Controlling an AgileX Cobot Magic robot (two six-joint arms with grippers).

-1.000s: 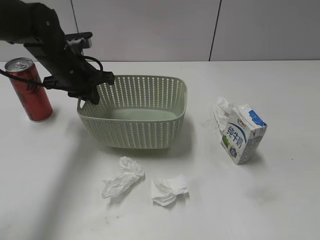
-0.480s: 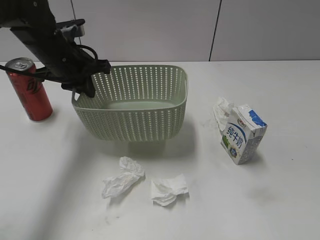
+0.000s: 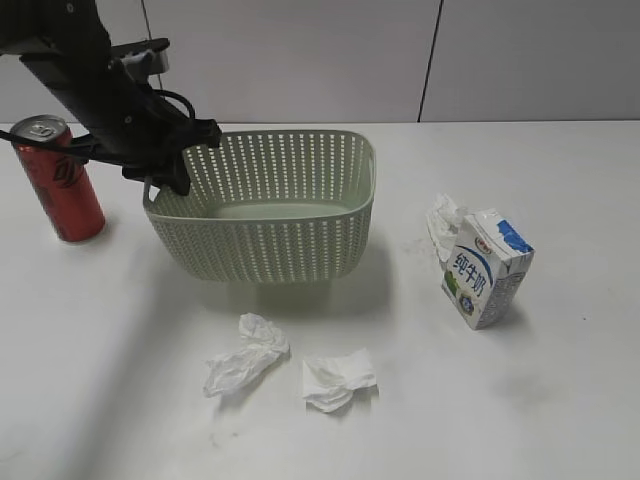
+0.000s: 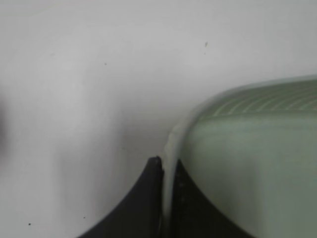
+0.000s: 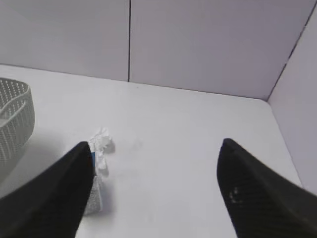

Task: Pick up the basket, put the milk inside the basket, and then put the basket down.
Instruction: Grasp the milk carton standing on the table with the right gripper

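The pale green lattice basket (image 3: 280,215) hangs about level above the white table. My left gripper (image 3: 165,178) is shut on the basket's left rim; in the left wrist view the black fingers (image 4: 167,166) pinch the rim (image 4: 171,148). The milk carton (image 3: 486,266) stands on the table at the right, white with a blue top corner. In the right wrist view my right gripper (image 5: 156,148) is open and empty, high above the table, with the milk (image 5: 96,191) partly hidden behind its left finger. The right arm is out of the exterior view.
A red soda can (image 3: 58,178) stands at the far left, just beyond the left arm. Two crumpled tissues (image 3: 245,352) (image 3: 338,379) lie in front of the basket, and another (image 3: 443,222) sits behind the milk. A grey wall backs the table.
My left gripper has lifted the basket up and a little left; the basket now hangs about level off the table. Only my right gripper moved much in the last half second.
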